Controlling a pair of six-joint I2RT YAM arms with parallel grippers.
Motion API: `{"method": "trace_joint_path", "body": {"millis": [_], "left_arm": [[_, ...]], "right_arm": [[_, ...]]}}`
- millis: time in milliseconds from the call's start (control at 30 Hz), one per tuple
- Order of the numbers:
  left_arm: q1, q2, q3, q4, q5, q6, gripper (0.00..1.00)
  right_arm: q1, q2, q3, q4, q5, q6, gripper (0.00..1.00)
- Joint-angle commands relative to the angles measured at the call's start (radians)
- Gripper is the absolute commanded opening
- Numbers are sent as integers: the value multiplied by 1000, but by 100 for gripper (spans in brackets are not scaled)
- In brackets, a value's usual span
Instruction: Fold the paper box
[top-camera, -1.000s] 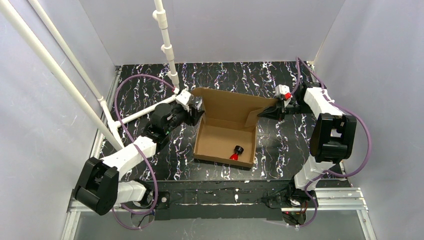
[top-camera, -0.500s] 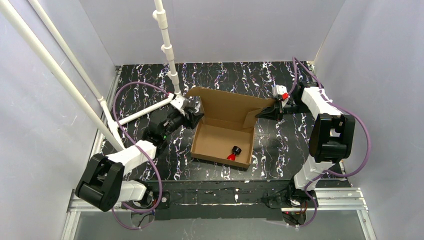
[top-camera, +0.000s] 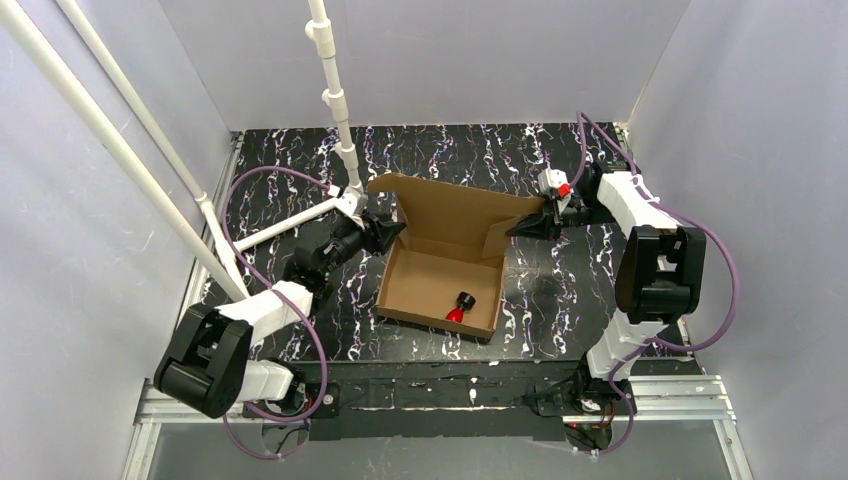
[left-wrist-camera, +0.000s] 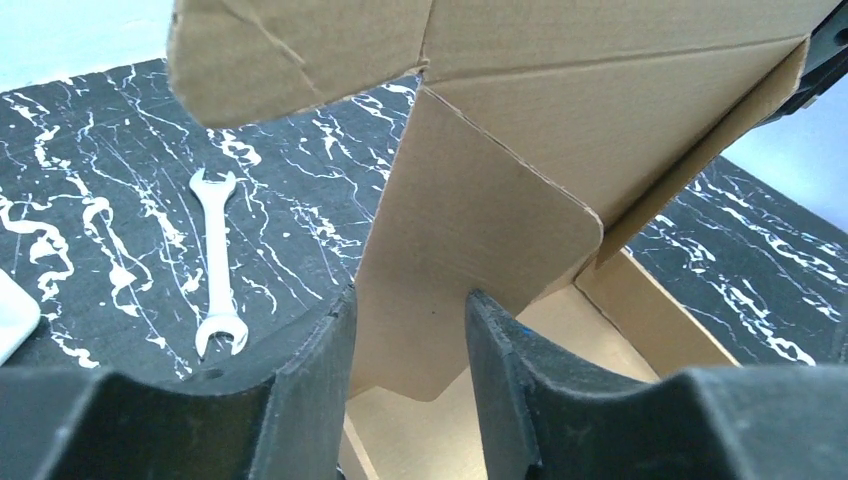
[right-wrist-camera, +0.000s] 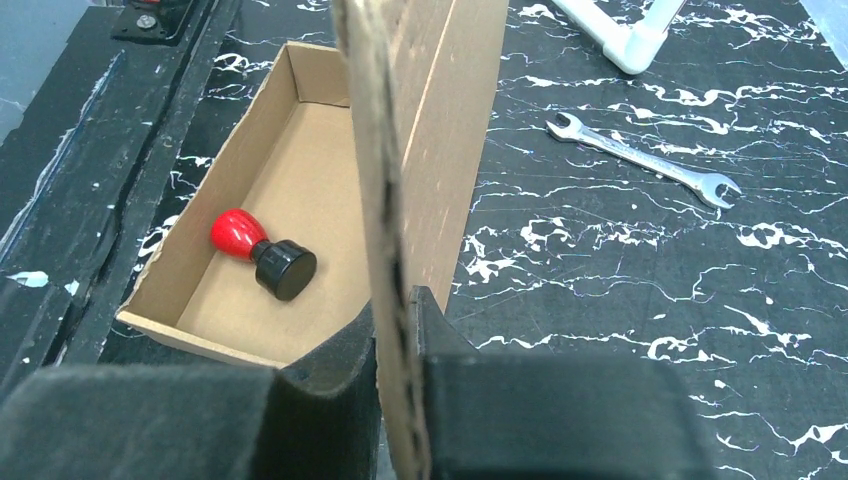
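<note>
The paper box (top-camera: 440, 285) sits on the marbled table (top-camera: 570, 300), its lid (top-camera: 455, 210) raised and a red-and-black knob (right-wrist-camera: 262, 250) inside. The right gripper (right-wrist-camera: 395, 310) pinches the lid's right edge. The left gripper (left-wrist-camera: 410, 300) stands partly open at its left flap, holding nothing. A wrench (right-wrist-camera: 645, 160) lies nearby.

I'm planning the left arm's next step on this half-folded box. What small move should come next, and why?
Probably nudge the left gripper inward, so that the side flap of the paper box folds in over the tray. Its fingers stand open right at that flap, the lid is upright, and the right gripper pinches the lid's other edge, which should brace it.
</note>
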Motion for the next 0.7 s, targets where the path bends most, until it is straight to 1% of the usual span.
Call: {"method": "trace_joint_path", "body": {"millis": [0,33,167,267,500,667], "left_arm": [[5,-63,-18,53,38,7,47],[8,-83,-35,53,37,8,49],[30,-161,-94,52,45,7,54],[43,-190,-124,52,73,11,58],[80,-148,-110,57,150,-6,54],[87,-105,-106,116,183,-43,54]], "right_arm": [[16,21,13,-36,82,28,1],[16,17,14,-36,87,31,1],[17,4,13,-36,100,41,1],[18,-7,7,-37,103,40,1],[43,-45,-20,-36,102,38,1],[62,-56,-24,-36,104,43,1]]}}
